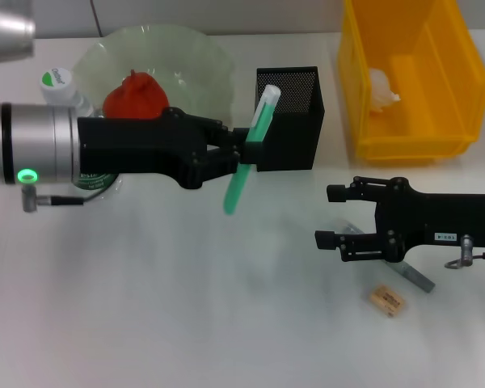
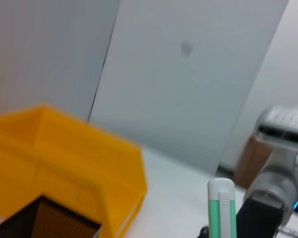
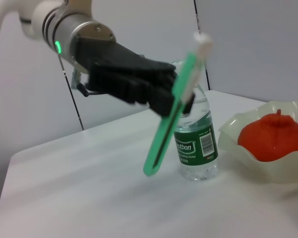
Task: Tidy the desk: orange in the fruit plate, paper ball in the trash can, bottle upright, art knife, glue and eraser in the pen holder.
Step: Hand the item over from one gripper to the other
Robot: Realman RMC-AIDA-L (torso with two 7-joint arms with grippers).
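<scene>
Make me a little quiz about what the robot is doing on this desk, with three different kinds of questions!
1. True or false: the orange is already in the fruit plate.
2. What is the left gripper holding? A) the eraser B) a green glue stick C) the bottle
3. Fill in: the paper ball lies inside the yellow ____.

Key
1. True. It sits in the pale-green bowl.
2. B. The green glue stick is held tilted, its white cap beside the pen holder. The eraser lies on the table near the right gripper, and the bottle stands upright.
3. Trash can.
</scene>
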